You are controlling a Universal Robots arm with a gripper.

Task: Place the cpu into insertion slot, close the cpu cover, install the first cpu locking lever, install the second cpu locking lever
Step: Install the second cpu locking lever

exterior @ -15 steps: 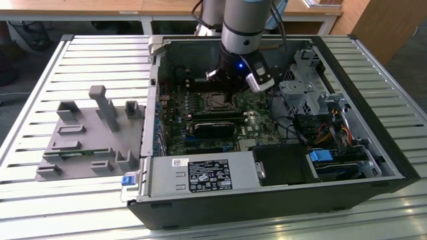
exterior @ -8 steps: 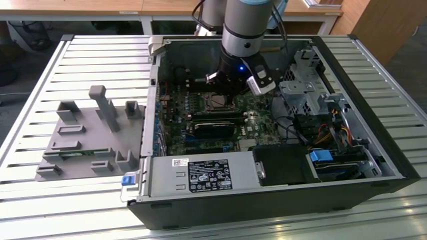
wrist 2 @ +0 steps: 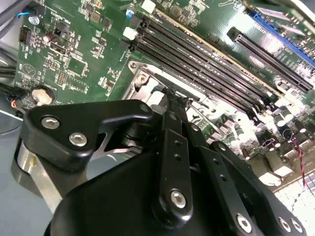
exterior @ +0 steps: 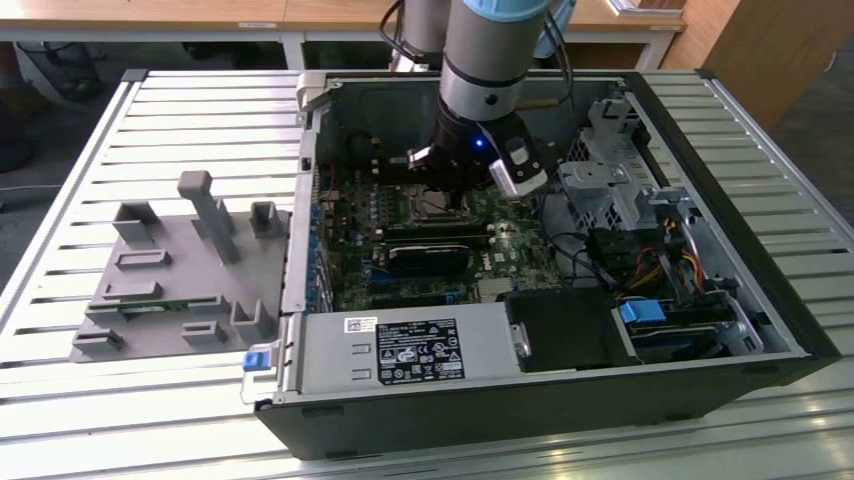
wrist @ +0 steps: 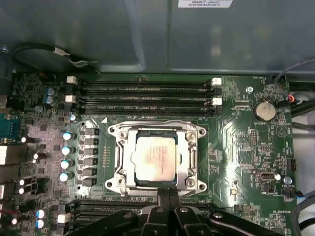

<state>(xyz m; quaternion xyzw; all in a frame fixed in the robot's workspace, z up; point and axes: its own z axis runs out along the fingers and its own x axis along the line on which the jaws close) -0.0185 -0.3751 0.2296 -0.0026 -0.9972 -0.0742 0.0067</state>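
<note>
Fingers [wrist: 169, 199] of our gripper [wrist: 169, 196] met tip to tip just at the socket's edge, so we read it as clenched, with nothing visibly pinched between the tips. We saw the cpu [wrist: 156, 160] lying flat in the insertion slot [wrist: 129, 183], its pale metal top showing through the window of the cpu cover [wrist: 123, 162], which lay down over it. From the chip, the four long black memory slots [wrist: 142, 98] ran across at twelve o'clock, a row of round capacitors [wrist: 67, 150] stood at nine o'clock, and a coin battery [wrist: 264, 110] sat out at about two o'clock. In the exterior view our arm [exterior: 483, 60] reached down into the open computer case [exterior: 747, 300], and a grey fixture [exterior: 174, 270] lay on the slatted table [exterior: 80, 180] toward the exterior view's left.
</note>
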